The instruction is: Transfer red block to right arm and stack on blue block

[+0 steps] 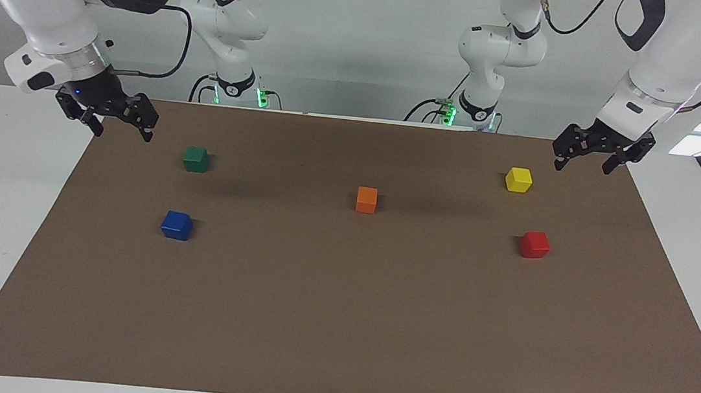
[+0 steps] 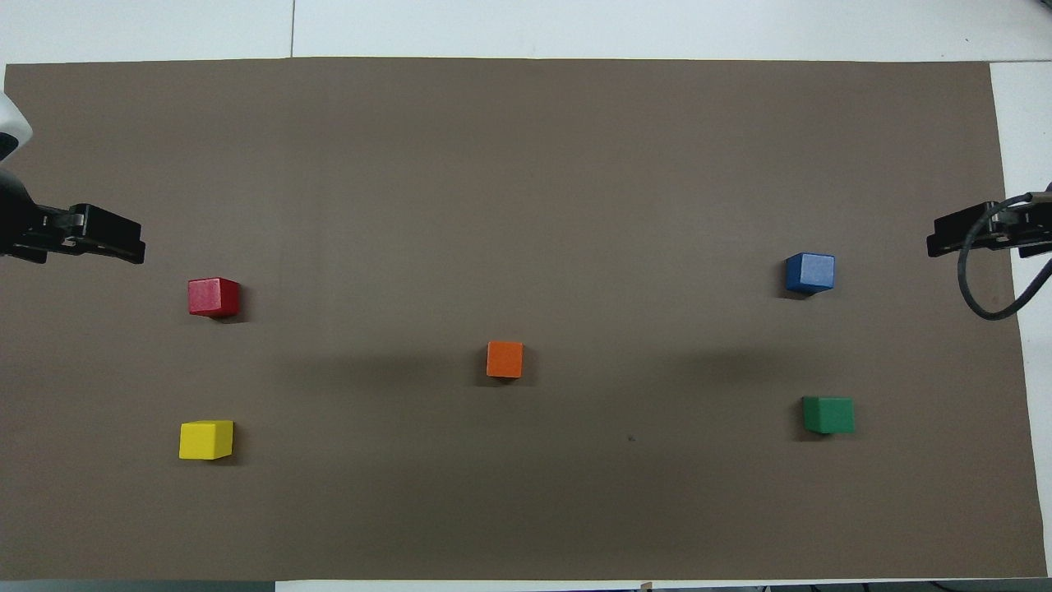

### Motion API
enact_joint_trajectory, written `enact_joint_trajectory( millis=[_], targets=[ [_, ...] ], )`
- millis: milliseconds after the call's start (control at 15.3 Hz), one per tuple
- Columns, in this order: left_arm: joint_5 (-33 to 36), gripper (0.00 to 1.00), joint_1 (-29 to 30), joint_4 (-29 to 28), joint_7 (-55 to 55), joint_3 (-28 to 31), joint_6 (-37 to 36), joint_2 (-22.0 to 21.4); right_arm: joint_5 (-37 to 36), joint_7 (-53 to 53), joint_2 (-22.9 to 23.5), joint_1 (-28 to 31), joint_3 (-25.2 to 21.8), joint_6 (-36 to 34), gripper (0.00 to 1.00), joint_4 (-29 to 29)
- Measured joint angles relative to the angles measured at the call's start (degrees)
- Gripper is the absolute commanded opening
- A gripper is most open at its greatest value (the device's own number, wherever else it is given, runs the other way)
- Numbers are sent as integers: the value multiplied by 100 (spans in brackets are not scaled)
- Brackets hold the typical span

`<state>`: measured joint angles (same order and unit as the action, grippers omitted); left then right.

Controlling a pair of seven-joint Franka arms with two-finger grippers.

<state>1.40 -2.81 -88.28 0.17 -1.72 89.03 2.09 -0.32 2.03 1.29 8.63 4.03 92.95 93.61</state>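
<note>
The red block (image 1: pixel 535 244) (image 2: pixel 214 297) rests on the brown mat toward the left arm's end, with nothing touching it. Toward the right arm's end, the blue block (image 1: pixel 177 225) (image 2: pixel 809 273) sits alone on the mat. My left gripper (image 1: pixel 583 162) (image 2: pixel 123 245) hangs open and empty over the mat's edge at its own end, apart from the red block. The right gripper (image 1: pixel 123 129) (image 2: pixel 945 238), a small blue light at its base, is open and empty over the mat's edge at the right arm's end.
A yellow block (image 1: pixel 518 179) lies nearer to the robots than the red one. A green block (image 1: pixel 196 159) lies nearer to the robots than the blue one. An orange block (image 1: pixel 366 199) sits mid-mat. The brown mat (image 1: pixel 337 325) covers most of the white table.
</note>
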Motion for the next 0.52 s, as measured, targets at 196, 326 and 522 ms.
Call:
enact_joint_trajectory(
  millis=[196,326,522],
  targets=[
    [0,100,1,-572,-9,25,454,-136,0,0,0,-1,2,-12,100,0],
    [0,100,9,-1058,-15,42,896,-210,2,0,0,-2,17,-24,100,0],
    [-1,100,66,-1629,-39,90,1462,-201,2,76,-15,-1,37,-23,100,-4]
  ],
)
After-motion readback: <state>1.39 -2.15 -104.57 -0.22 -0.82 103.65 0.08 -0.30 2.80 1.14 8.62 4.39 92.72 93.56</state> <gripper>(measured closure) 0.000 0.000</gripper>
